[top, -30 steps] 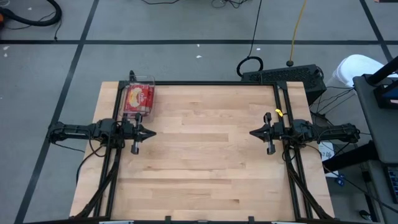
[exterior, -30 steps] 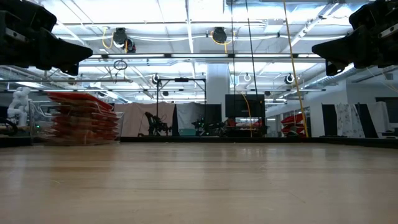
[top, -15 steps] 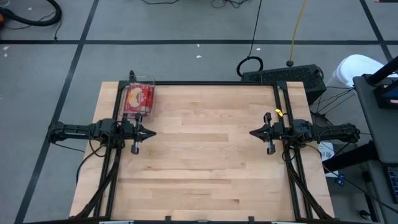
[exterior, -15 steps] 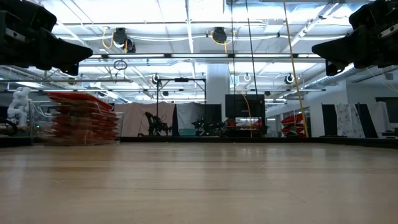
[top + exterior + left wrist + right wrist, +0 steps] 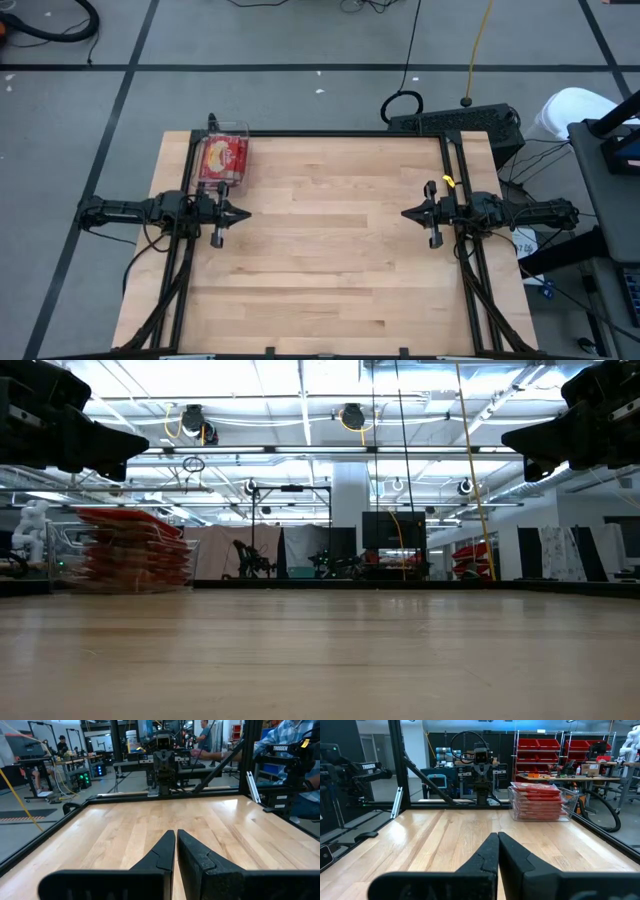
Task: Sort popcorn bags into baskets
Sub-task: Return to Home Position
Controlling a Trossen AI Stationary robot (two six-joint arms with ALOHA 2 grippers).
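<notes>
A clear plastic basket (image 5: 223, 158) stands at the table's far left corner, filled with a stack of red popcorn bags (image 5: 539, 800); the top bag (image 5: 222, 157) shows a yellow popcorn picture. In the low view the stack (image 5: 132, 550) rises above the basket's rim. My left gripper (image 5: 246, 213) hovers shut at the table's left edge, just nearer than the basket, pointing level toward the right. My right gripper (image 5: 406, 213) hovers shut at the right edge, pointing level toward the left. Both hold nothing.
The wooden tabletop (image 5: 330, 250) lies bare between the two grippers. A black frame (image 5: 330, 134) runs along the table's edges. Cables and a black box (image 5: 455, 120) lie on the floor beyond the far right corner.
</notes>
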